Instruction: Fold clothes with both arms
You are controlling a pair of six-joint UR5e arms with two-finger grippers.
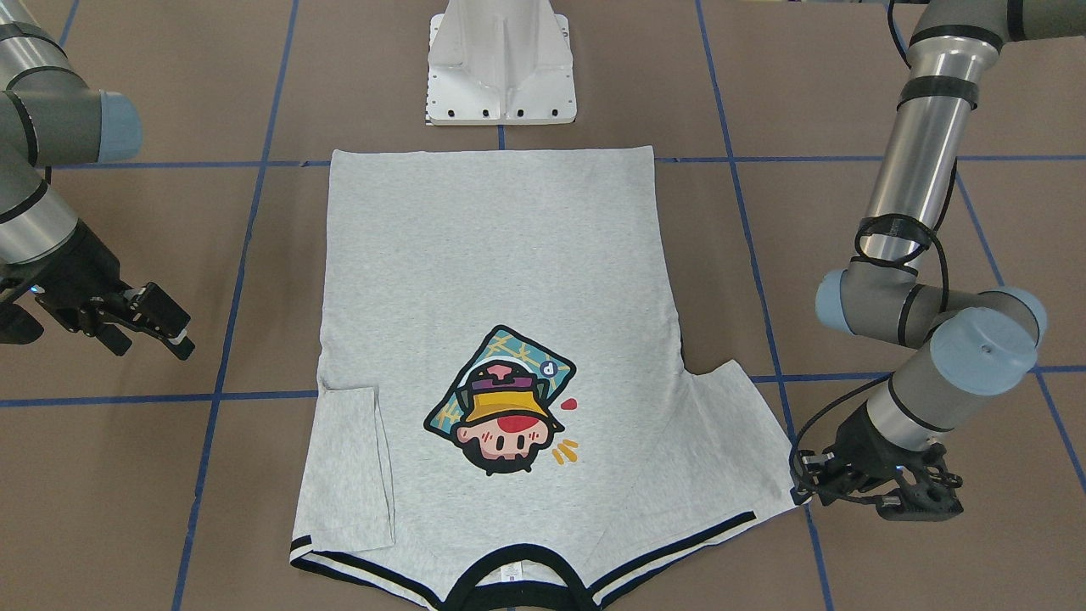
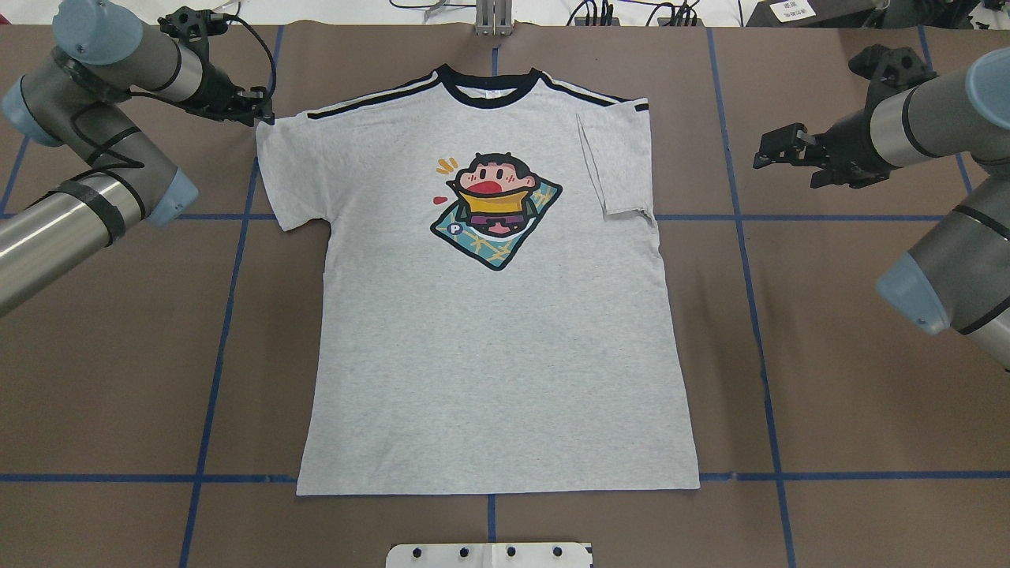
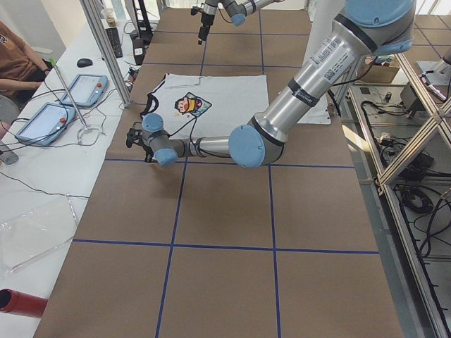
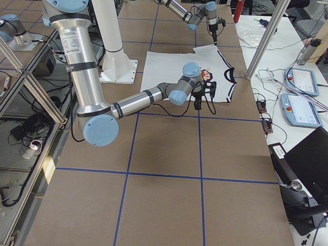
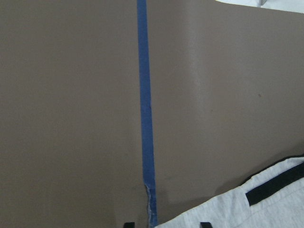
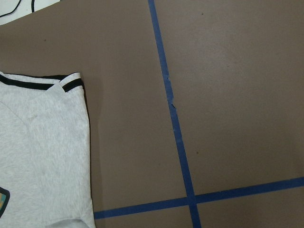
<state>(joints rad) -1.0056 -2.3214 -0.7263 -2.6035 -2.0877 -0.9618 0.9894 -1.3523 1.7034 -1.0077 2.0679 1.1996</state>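
Observation:
The light grey T-shirt (image 2: 489,339) lies flat, print up, collar (image 2: 489,87) at the table's far edge in the overhead view. Its sleeve on my right side (image 2: 619,162) is folded in over the body; the other sleeve (image 2: 284,170) is spread out. My left gripper (image 2: 264,110) is low at that sleeve's outer shoulder corner. In the left wrist view its fingertips (image 5: 204,224) stand apart, open, with the sleeve's edge (image 5: 266,204) between them. My right gripper (image 2: 759,154) hovers open over bare table, well to the right of the folded sleeve, holding nothing.
Blue tape lines (image 2: 742,237) grid the brown table. The white pedestal base (image 1: 501,76) stands just beyond the shirt's hem. In the exterior left view, tablets (image 3: 88,88) and cables lie on a side bench where a person (image 3: 17,60) sits.

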